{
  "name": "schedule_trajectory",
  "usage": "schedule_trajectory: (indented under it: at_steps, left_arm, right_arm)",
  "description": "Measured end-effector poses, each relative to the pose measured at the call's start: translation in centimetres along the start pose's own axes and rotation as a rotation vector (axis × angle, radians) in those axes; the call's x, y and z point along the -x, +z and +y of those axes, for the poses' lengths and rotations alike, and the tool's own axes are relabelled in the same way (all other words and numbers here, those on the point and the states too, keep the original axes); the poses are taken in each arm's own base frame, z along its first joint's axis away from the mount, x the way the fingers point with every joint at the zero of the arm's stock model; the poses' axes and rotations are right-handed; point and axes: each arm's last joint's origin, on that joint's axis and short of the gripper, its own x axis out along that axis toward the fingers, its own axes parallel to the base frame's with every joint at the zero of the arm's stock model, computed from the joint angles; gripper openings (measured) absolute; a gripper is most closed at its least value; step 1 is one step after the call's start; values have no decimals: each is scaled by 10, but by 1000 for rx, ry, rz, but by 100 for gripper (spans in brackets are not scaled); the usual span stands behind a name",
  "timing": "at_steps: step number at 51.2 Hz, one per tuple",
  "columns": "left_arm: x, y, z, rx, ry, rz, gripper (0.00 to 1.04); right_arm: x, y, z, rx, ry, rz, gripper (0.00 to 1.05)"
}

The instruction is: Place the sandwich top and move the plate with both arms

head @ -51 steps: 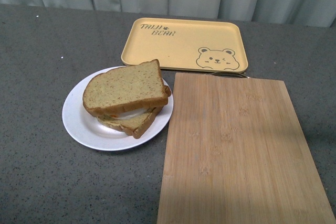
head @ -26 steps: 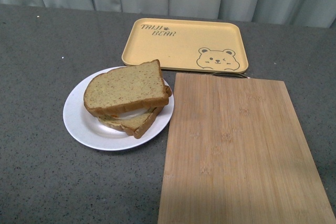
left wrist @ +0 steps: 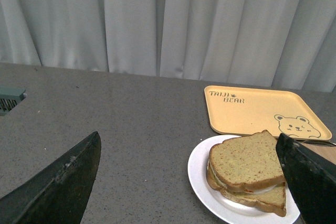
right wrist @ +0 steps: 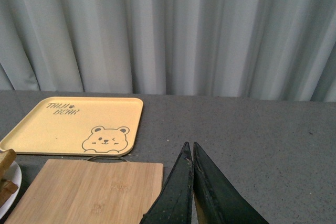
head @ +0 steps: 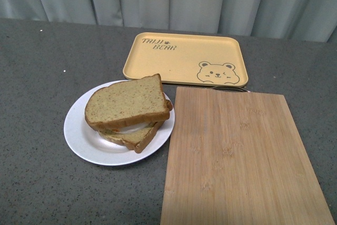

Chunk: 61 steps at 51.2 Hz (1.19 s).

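The top [head: 126,101] lies a bit askew on the sandwich, a white rim of egg [head: 128,128] showing under it and the lower slice [head: 132,138] beneath. All of it sits on the plate [head: 79,135], which rests on the grey table [head: 42,183] at 9 o'clock from the board [head: 237,156], rim just beside the board's edge. The tray [head: 184,56] lies at 1 o'clock from the plate. The left gripper [left wrist: 187,136] is spread wide and empty, near the plate. The right gripper [right wrist: 190,144] is pinched together on nothing, near the board.
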Motion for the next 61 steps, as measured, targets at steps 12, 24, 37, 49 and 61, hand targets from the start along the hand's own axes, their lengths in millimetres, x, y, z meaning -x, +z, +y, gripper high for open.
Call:
schedule_trajectory:
  at_steps: [12, 24, 37, 49, 61]
  left_arm:
    - [0, 0, 0, 0, 0, 0, 98]
    - [0, 0, 0, 0, 0, 0, 98]
    - [0, 0, 0, 0, 0, 0, 98]
    - [0, 0, 0, 0, 0, 0, 98]
    - [0, 0, 0, 0, 0, 0, 98]
  right_arm:
    - [12, 3, 0, 0, 0, -11, 1]
    - [19, 5, 0, 0, 1, -18, 1]
    - [26, 5, 0, 0, 1, -21, 1]
    - [30, 5, 0, 0, 1, -22, 1]
    - [35, 4, 0, 0, 2, -18, 1]
